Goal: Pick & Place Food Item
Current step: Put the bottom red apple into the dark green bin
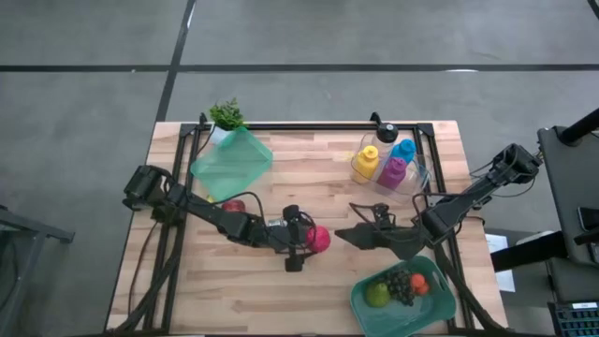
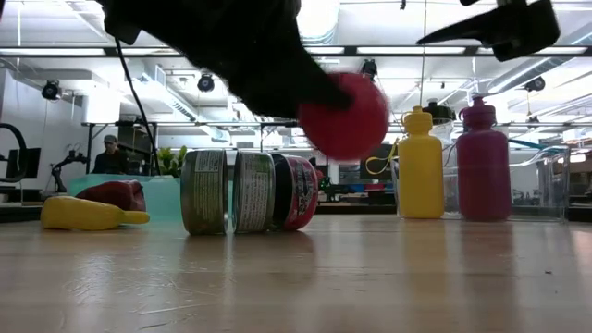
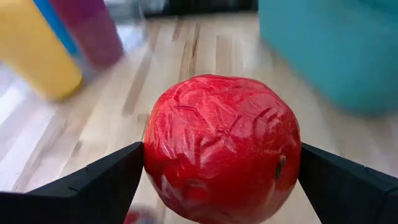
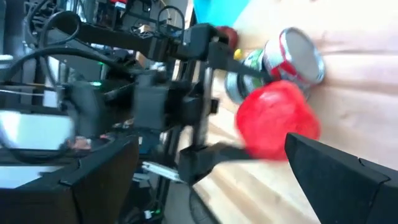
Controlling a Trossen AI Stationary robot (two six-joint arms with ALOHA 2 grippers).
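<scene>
A red apple (image 3: 221,149) with wrinkled skin hangs above the middle of the wooden table (image 1: 309,168), and my left gripper (image 1: 314,240) holds it, wide open. In the low view the apple (image 2: 347,116) shows well clear of the tabletop. My right gripper (image 1: 348,222) stands open just to the apple's right, raised, its fingers pointing toward the apple with nothing between them. A teal bowl (image 1: 360,301) at the near right holds a green apple, grapes and an orange fruit. My left gripper holds the apple between its two fingers, one on each of its opposite sides (image 3: 152,168). The fingers (image 3: 93,186) come from the table's left, slanting a little downward. The apple is lifted clear of the table.
Three cans (image 2: 254,191) lie on their sides on the table under my left arm. A yellow banana (image 2: 88,215) and a red item (image 2: 111,194) lie beyond them. A green container (image 1: 232,161) and a plant (image 1: 225,114) stand far left; bottles (image 1: 388,164) far right.
</scene>
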